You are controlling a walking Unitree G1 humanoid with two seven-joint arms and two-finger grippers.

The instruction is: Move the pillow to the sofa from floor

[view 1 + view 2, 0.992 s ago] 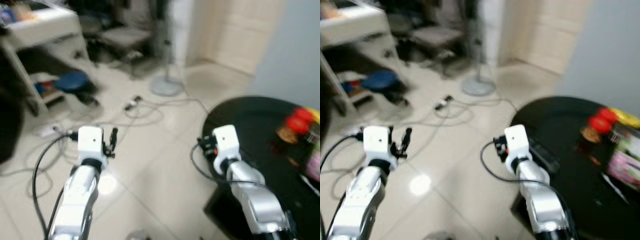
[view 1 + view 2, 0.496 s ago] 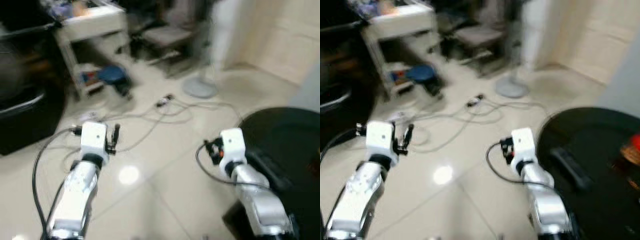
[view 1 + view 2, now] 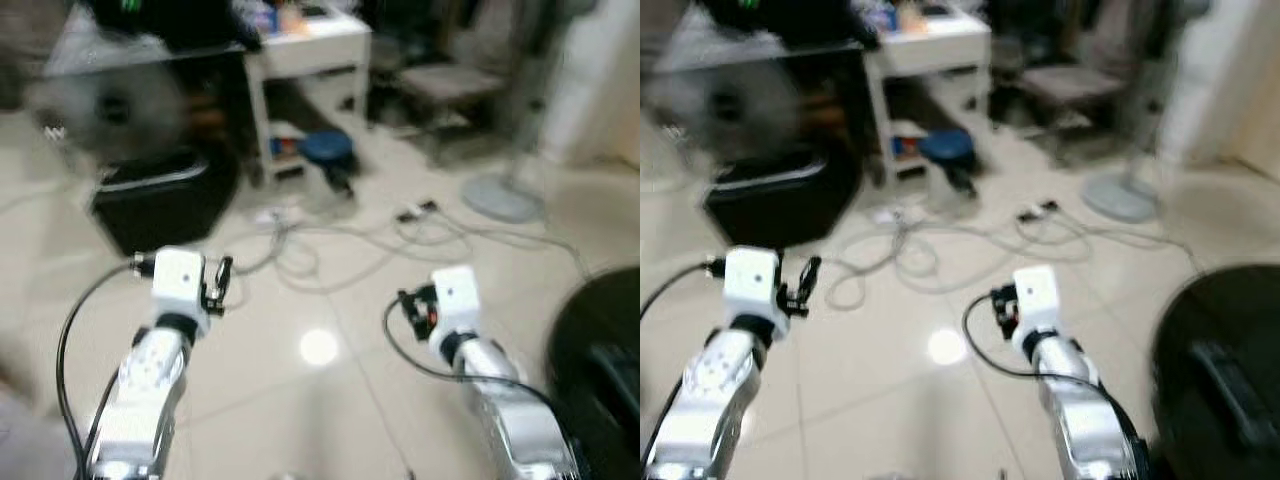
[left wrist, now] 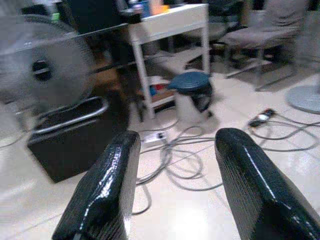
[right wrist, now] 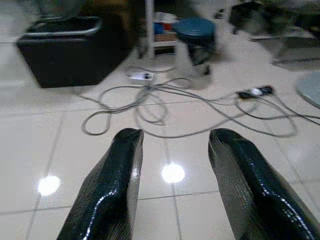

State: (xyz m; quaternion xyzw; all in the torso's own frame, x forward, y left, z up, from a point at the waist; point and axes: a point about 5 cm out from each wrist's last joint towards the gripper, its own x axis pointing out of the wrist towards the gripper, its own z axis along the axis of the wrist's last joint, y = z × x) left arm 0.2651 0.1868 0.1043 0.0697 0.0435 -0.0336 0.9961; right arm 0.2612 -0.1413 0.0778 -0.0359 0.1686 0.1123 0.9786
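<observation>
Left wrist view: one fan [image 4: 42, 65], one white table [image 4: 167, 22].

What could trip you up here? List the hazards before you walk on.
1. Loose cables sprawl across the tiled floor just ahead, with a power strip among them; a foot could likely snag them.
2. The black round table sits close beside the right arm, so a turn that way might knock it.
3. The head views are blurred, and no pillow or sofa can be made out yet. Both the left gripper and right gripper are open and empty.
</observation>
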